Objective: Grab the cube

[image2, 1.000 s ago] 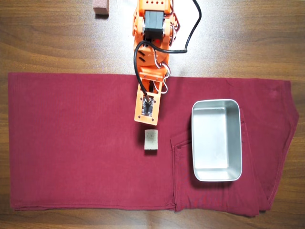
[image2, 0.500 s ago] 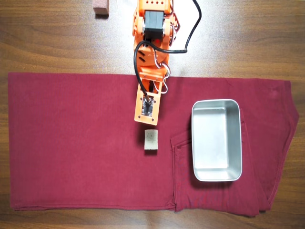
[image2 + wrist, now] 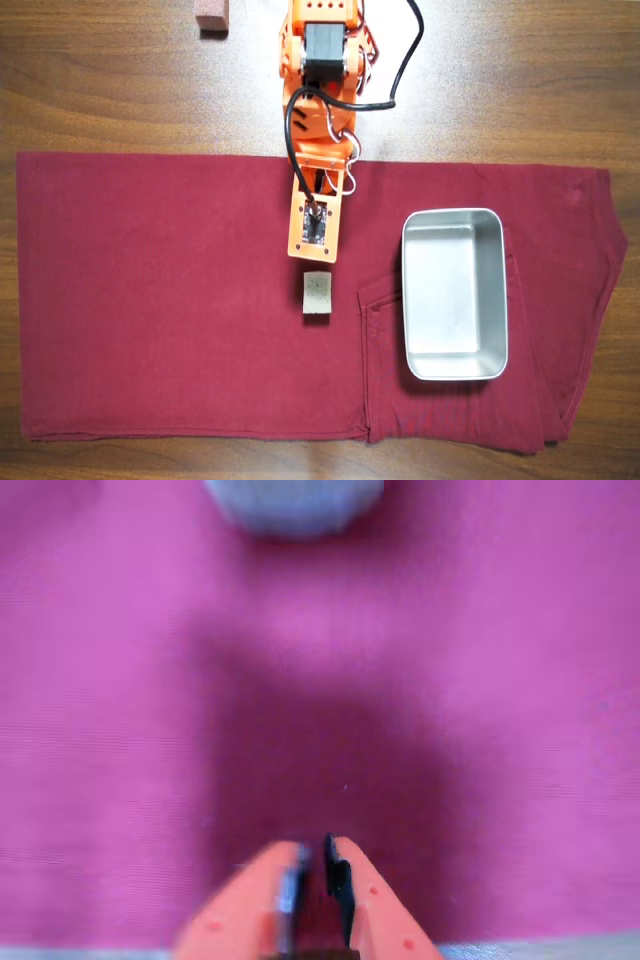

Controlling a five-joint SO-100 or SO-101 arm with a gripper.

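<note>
Hovering claw (image 3: pixel 315 865) | nearly closed, empty | cube (image 3: pixel 318 294) ahead, untouched

Wrist view: much of the picture is blurred. The cube (image 3: pixel 295 505) is cut off by the top edge, so only its lower part shows, as a soft grey shape without visible speckles. The gripper (image 3: pixel 315 865) enters from the bottom edge, its base out of frame; the tips stand close together. Overhead view: the arm's camera module (image 3: pixel 314 226) covers the gripper entirely. The reddish-brown block (image 3: pixel 212 15) and the arm's base (image 3: pixel 322 20) are cropped by the top edge of the picture.
</note>
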